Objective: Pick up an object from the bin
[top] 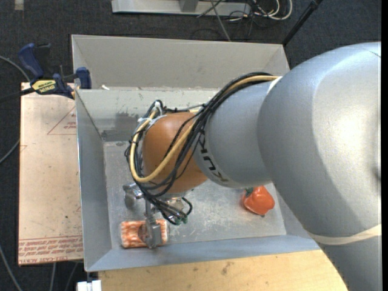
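Orange ribbed lump [130, 234] lies by the near-left corner of the bin [92, 180], close against the front wall. The gripper [154, 232] is lowered at its right end, seemingly placed to take it. Whether the gripper is open or closed, or has hold of anything, cannot be told. A red-orange piece [259, 201] sits well apart toward the near-right corner. The bin's floor is scuffed grey metal; beyond its far wall lie dark carpet [91, 11] and cables [267, 2].
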Robot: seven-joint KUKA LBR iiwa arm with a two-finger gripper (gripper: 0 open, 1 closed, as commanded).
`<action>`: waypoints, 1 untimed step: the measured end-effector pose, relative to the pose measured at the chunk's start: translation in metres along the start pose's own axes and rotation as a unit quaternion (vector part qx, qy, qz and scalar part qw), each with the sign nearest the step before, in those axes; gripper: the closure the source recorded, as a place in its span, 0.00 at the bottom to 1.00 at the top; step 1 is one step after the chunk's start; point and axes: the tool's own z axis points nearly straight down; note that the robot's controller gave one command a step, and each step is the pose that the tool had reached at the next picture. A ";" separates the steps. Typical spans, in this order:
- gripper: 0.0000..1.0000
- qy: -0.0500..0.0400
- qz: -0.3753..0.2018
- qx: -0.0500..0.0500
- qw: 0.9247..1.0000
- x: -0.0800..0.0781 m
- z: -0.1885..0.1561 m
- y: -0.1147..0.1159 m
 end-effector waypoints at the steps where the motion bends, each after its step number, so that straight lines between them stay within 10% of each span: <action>1: 1.00 0.002 -0.048 0.000 0.999 -0.009 0.002 0.036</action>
